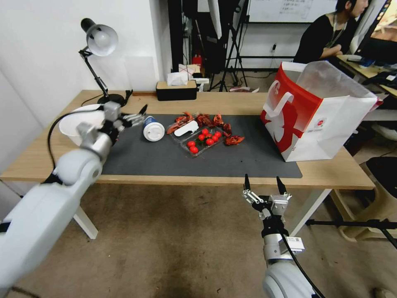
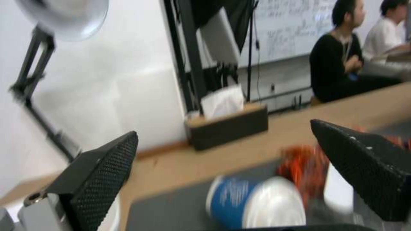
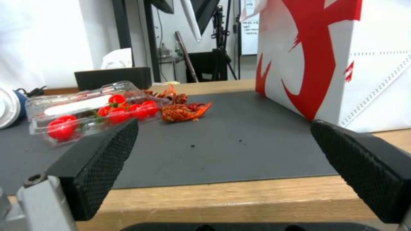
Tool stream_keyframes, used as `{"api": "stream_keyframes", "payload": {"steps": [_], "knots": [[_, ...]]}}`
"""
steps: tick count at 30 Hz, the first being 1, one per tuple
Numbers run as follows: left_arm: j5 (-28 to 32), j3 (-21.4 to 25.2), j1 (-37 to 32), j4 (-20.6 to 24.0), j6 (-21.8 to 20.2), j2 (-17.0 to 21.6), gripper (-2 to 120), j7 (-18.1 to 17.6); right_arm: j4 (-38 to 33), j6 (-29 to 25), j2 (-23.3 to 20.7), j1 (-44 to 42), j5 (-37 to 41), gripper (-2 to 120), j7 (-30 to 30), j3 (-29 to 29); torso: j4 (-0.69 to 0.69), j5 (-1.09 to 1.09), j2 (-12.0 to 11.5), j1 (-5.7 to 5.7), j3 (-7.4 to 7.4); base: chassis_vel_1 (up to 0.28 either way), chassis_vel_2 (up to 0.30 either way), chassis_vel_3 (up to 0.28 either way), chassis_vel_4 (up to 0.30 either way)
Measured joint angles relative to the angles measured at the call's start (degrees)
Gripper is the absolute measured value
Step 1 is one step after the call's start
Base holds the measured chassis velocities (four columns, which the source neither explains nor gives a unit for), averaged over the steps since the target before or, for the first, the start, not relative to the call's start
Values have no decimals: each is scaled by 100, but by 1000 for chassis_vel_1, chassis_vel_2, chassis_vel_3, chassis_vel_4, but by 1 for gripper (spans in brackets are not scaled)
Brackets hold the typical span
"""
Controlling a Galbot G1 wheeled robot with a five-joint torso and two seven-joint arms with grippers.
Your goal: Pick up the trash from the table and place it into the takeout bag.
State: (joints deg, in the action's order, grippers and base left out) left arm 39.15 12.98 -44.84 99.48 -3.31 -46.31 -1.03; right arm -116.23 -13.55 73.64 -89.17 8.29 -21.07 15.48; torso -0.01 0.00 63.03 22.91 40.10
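The long light-wood counter (image 1: 198,99) carries a dark grey mat (image 1: 173,157) across its middle. At the mat's three o'clock end stands the takeout bag (image 1: 326,124), upright, red and white, its mouth open and a flat white handle hanging down its red side; its base sits partly on the mat, partly on bare wood. In the right wrist view the same bag (image 3: 334,57) rises just beyond the mat's far corner.

At about nine o'clock a white bowl (image 1: 78,124) sits on the wood beside the mat, half hidden behind the left arm. The left claw (image 1: 138,116) hovers high over the mat's nine o'clock edge, its fingers spread, and the blue-white cup (image 1: 153,129) lies on its side just past the fingertips, white lid facing the near edge. From the left wrist the cup (image 2: 252,202) lies between the two dark pads, touching neither.

Near the mat's centre is a clear plastic clamshell (image 1: 198,138) holding small red tomatoes, with red crayfish shells (image 1: 206,121) strewn around its twelve o'clock side and one piece (image 1: 234,140) at its three o'clock.

The right claw (image 1: 264,184) hangs in front of the counter's near edge at about five o'clock, fingers spread, holding nothing.

Toward twelve o'clock stands a black tissue box (image 1: 176,90), and at about ten o'clock a desk lamp (image 1: 99,41).
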Motion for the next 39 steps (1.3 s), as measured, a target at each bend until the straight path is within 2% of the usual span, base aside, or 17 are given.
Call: {"api": "stream_keyframes", "payload": {"steps": [1, 2, 4, 6, 7, 9, 10, 12, 14, 15, 18, 20, 24, 31, 39], "knots": [[-43, 162, -198, 99, 6, -16, 100, -4, 7, -3, 3, 0, -5, 100, 3, -3, 0, 0, 0, 0, 0, 0, 0, 0, 0], [-169, 532, -751, 348, 22, -51, 100, -4, 25, -16, 6, 1, -24, 100, 11, -11, 1, -1, 0, 0, 0, 0, 0, 0, 0], [-190, 587, -836, 382, 27, -58, 100, -4, 28, -18, 9, 2, -27, 100, 11, -11, 1, 0, 0, 0, 0, 0, 0, 0, 0], [-432, 1072, -1556, 598, 133, -193, 100, -15, 41, -34, 12, 0, -40, 100, 12, -17, 1, -1, 0, 0, 0, 0, 0, 0, 0], [-432, 1072, -1556, 598, 133, -193, 100, -15, 41, -34, 12, 0, -40, 100, 12, -17, 1, -1, 0, 0, 0, 0, 0, 0, 0], [-656, 1656, -2268, 854, 237, -480, 100, -18, 40, -40, 15, -14, -48, 100, 13, -39, 0, 1, 0, 0, 0, 0, 0, 0, 0], [-656, 1656, -2268, 854, 237, -480, 100, -18, 40, -40, 15, -14, -48, 100, 13, -39, 0, 1, 0, 0, 0, 0, 0, 0, 0], [-878, 2099, -2927, 1061, 382, -783, 100, -11, 34, -50, 9, -35, -55, 100, 13, -47, 1, 0, 0, 0, 0, 0, 0, 0, 0], [-984, 2227, -3159, 1130, 443, -898, 100, -4, 34, -56, 7, -42, -56, 100, 12, -47, 0, 1, 0, 0, 0, 0, 0, 0, 0], [-1171, 2387, -3554, 1215, 576, -1085, 100, 33, 35, -61, 6, -46, -56, 100, 12, -53, 1, 1, 0, 0, 0, 0, 0, 0, 0], [-1282, 2440, -3853, 1256, 681, -1196, 100, 69, 41, -62, 7, -43, -56, 100, 12, -67, 1, 1, 0, 0, 0, 0, 0, 0, 0], [-1611, 2481, -4280, 1262, 994, -1419, 100, 132, 82, -64, 17, -17, -57, 100, 12, -100, 2, 2, 0, 0, 0, 0, 0, 0, 0], [-1795, 2478, -4541, 1262, 1207, -1587, 100, 160, 111, -66, 37, -18, -65, 100, 13, -128, 1, 1, 0, 1, 0, 0, 0, 0, 0], [-1914, 2416, -4739, 1198, 1526, -1729, 100, 199, 121, -66, 58, -58, -83, 100, 4, -132, 1, 0, -1, 1, 1, 0, 0, 0, 0], [-1913, 2382, -4725, 1125, 1593, -1727, 100, 224, 136, -66, 59, -54, -86, 100, -1, -132, 1, 0, -1, 1, 1, 0, 0, 0, 0]]}}
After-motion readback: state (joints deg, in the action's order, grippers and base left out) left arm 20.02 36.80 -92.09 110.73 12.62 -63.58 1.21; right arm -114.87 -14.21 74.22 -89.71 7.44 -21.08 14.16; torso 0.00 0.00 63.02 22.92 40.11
